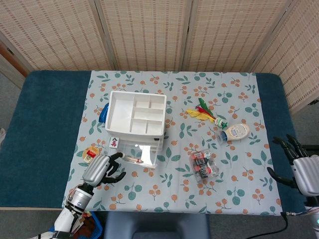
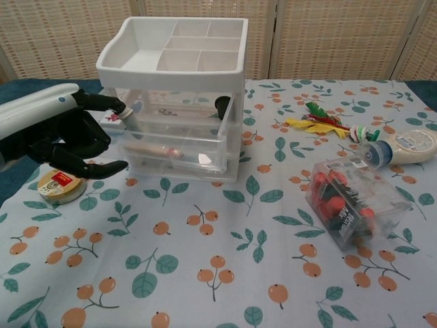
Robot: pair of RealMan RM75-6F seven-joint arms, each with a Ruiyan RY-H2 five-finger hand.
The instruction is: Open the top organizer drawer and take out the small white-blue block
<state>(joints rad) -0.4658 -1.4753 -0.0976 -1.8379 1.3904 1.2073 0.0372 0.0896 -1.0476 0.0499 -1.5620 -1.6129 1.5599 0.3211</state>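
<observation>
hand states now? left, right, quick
Left hand: fingers hooked on the front corner of the clear plastic top drawer, which is pulled out.
Right hand: open, fingers spread, holding nothing.
</observation>
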